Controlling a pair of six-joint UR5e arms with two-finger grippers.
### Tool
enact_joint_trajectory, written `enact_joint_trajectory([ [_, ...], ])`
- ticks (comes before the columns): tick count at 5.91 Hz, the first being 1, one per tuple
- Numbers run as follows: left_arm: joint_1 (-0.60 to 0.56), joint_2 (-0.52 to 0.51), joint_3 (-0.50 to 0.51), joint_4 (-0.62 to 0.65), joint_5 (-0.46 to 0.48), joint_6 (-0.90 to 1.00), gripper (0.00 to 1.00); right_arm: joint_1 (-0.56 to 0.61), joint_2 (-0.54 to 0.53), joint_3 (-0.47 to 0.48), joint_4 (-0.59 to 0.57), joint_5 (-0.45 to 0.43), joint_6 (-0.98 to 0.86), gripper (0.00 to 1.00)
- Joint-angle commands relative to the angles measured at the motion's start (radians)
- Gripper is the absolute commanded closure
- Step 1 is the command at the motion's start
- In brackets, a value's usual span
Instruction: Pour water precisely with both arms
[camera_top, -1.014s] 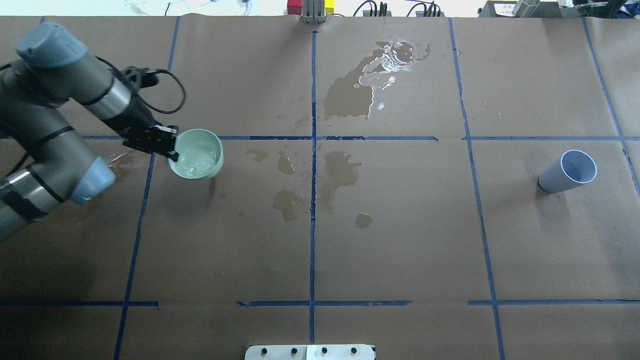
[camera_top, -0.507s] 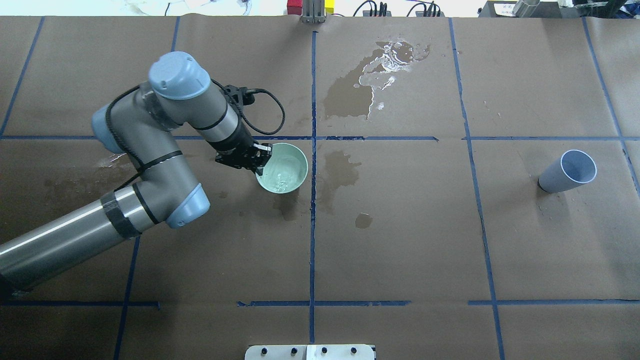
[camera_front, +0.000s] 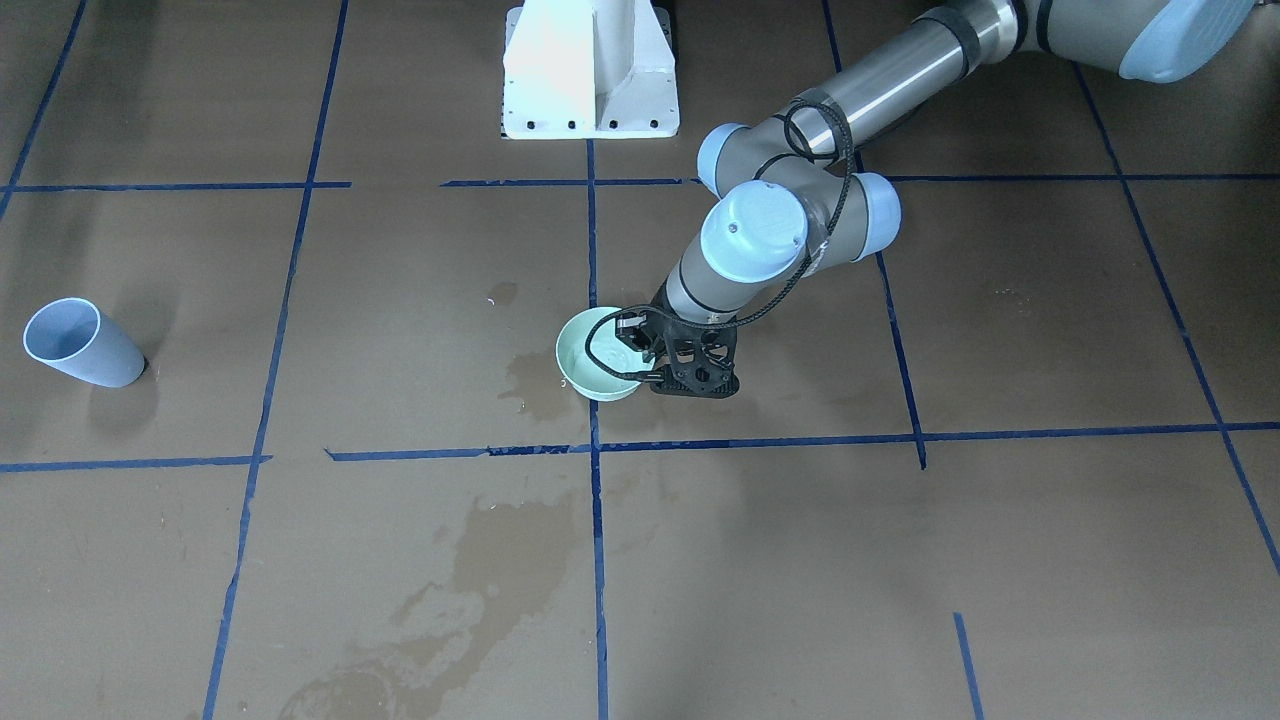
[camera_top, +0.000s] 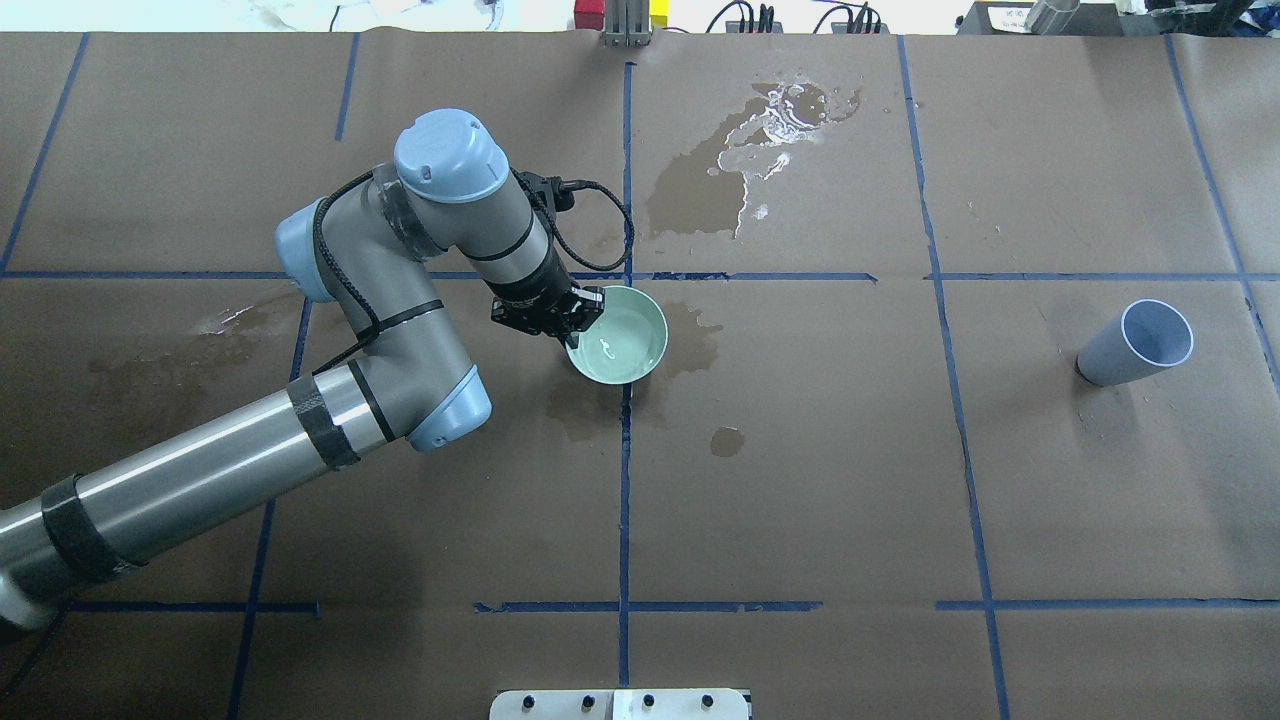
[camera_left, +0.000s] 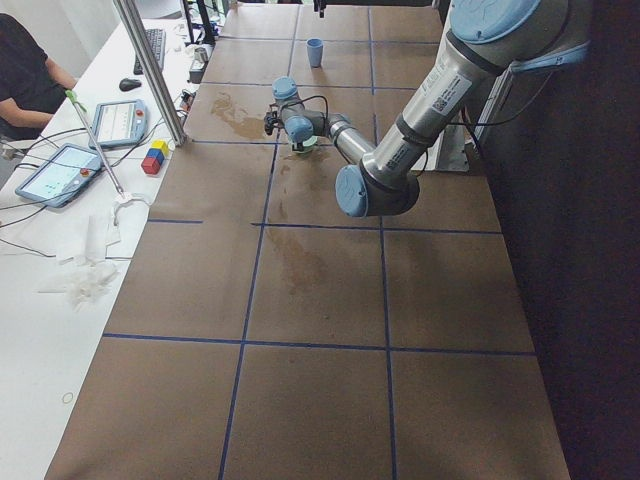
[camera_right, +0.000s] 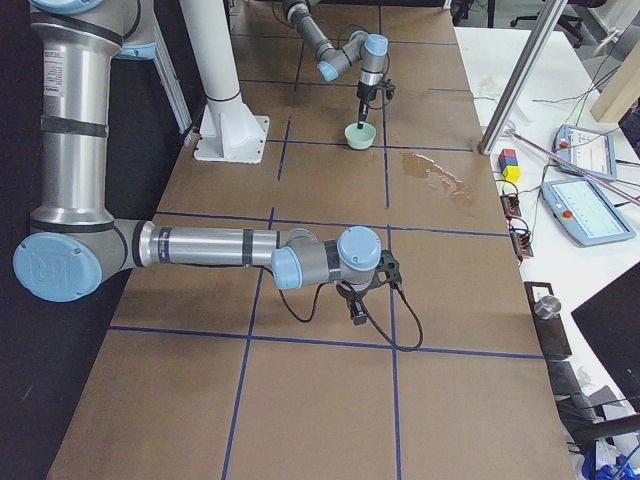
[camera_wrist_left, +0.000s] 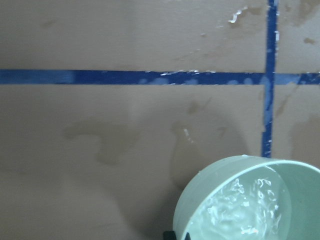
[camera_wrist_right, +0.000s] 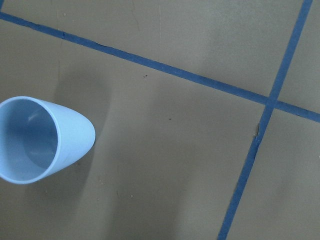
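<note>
The left gripper (camera_top: 577, 322) pinches the rim of the green bowl (camera_top: 622, 348), which holds the water (camera_wrist_left: 245, 212) at the table's centre crossing. Keep it level and slow, since the blue cup (camera_top: 1135, 345) stands well apart. Whether the right gripper (camera_right: 356, 310) is open or closed, I cannot tell.

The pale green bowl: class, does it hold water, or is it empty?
Holds water: the pale green bowl shows glistening ripples and bubbles inside in the left wrist view.
</note>
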Motion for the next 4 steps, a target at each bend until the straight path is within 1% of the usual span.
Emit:
enact_joint_trajectory([
  [1,0.001,-0.022,0.023,-0.008,0.002,0.003,0.82,0.0,0.0,0.005,0.031,0.013,0.004,0.0],
  [2,0.001,-0.022,0.021,-0.009,0.002,0.006,0.35,-0.002,-0.001,0.007,0.052,0.013,0.011,0.0],
  [3,-0.001,-0.021,0.021,-0.018,0.002,0.006,0.21,-0.01,0.002,0.008,0.054,0.013,0.011,0.0],
  [4,-0.01,-0.019,0.014,-0.056,0.002,0.001,0.1,-0.026,0.003,0.037,0.054,0.011,0.011,0.0],
])
